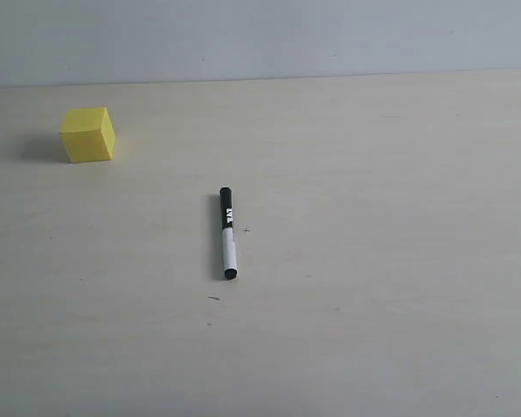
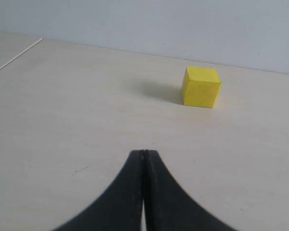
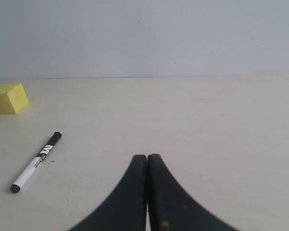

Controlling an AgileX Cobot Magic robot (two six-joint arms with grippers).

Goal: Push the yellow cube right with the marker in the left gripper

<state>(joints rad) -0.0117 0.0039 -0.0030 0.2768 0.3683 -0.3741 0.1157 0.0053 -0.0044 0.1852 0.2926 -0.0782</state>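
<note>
Left end effector [image 2: 143, 155]: both black fingers pressed together along their full visible length, with nothing pinched between them, over the pale tabletop [image 2: 62, 120]. Right end effector [image 3: 147, 157]: likewise pressed together tip to tip, holding nothing. The marker [image 1: 228, 233] lies flat on the tabletop, touching neither end effector. In the exterior view its axis runs close to 12-to-6 o'clock, the black lettered half toward 12 and the white barrel toward 6, ending in a black cap. The right wrist view shows the same marker [image 3: 36, 162] lying free, off to one side of the joined fingers. The yellow cube [image 1: 89, 135] sits squarely on the tabletop at roughly 10 o'clock from the marker, well apart from it, near the far edge where the tabletop meets the grey wall [image 1: 260, 35]; its shadow [image 1: 39, 148] falls toward 9 o'clock. In the left wrist view the yellow cube [image 2: 200, 86] stands ahead of the left end effector, well apart. Two small dark specks [image 1: 245, 230] mark the tabletop near the marker — one at about 3 o'clock, one at about 7 o'clock.
</note>
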